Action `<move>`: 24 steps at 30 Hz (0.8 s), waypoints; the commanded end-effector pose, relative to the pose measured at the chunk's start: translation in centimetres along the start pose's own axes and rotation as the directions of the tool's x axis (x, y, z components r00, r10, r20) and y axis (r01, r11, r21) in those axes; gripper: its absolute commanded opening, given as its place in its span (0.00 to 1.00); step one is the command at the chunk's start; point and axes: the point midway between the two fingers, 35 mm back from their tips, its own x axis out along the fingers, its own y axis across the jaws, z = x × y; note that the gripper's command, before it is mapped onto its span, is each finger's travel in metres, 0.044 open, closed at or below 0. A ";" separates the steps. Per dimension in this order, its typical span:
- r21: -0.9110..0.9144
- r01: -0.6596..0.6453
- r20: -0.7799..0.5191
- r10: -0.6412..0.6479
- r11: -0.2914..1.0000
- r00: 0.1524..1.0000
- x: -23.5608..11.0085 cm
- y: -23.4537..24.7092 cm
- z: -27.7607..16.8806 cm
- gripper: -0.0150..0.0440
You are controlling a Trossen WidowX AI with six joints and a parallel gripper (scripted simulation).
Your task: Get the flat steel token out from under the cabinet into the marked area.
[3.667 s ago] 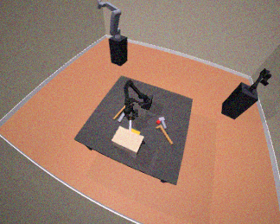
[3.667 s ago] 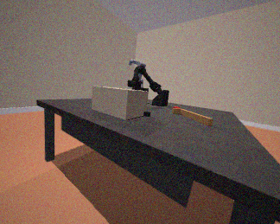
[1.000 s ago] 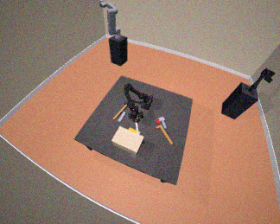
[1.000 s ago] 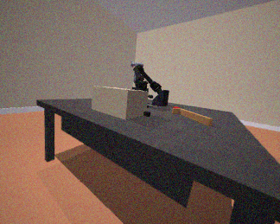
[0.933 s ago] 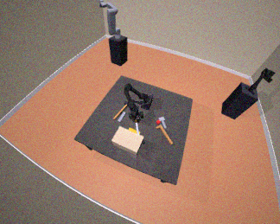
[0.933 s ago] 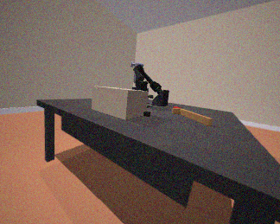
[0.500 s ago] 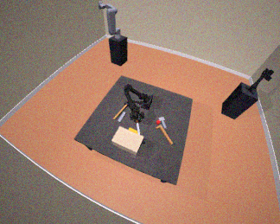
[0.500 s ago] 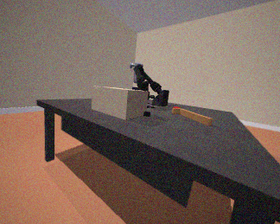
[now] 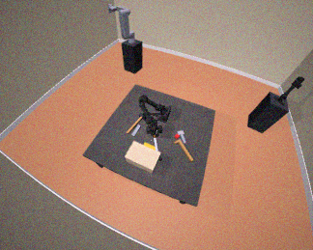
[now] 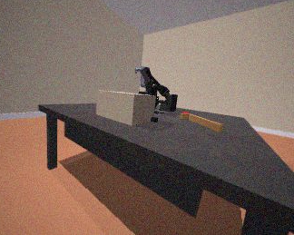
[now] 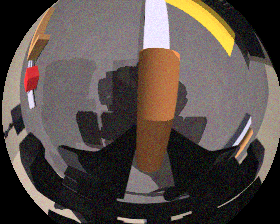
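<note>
The pale wooden cabinet [image 9: 143, 156] [image 10: 122, 107] stands on the dark table [image 9: 110, 146] [image 10: 244, 141]. My gripper [image 9: 155, 132] [image 11: 151, 129] is shut on the brown handle of a tool [image 11: 158, 85] with a flat, pale blade [image 11: 156, 27]. The blade points away from my fingers, toward the cabinet in the top view. A yellow strip [image 9: 150, 146] [image 11: 212, 22] lies beside the cabinet, to the right of the blade in the wrist view; whether it is the marked area I cannot tell. The steel token and the vent slots cannot be made out.
A long wooden-handled tool [image 9: 184, 151] [image 10: 205, 122] lies on one side, near a red piece [image 9: 177, 136] [image 11: 31, 79] and a pale metal piece [image 9: 182, 136]. On the other side lie a brown stick [image 9: 134, 125] and a grey bar [image 9: 136, 130]. A small black object [image 9: 159, 158] [image 10: 154, 119] is beside the cabinet.
</note>
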 end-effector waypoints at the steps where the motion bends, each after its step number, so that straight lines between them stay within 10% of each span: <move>1: -0.003 0.000 0.003 0.000 1.000 1.000 -0.1 0.5 0.5 0.25; 24: -0.003 -0.001 0.004 0.001 1.000 1.000 -0.1 2.5 1.9 0.25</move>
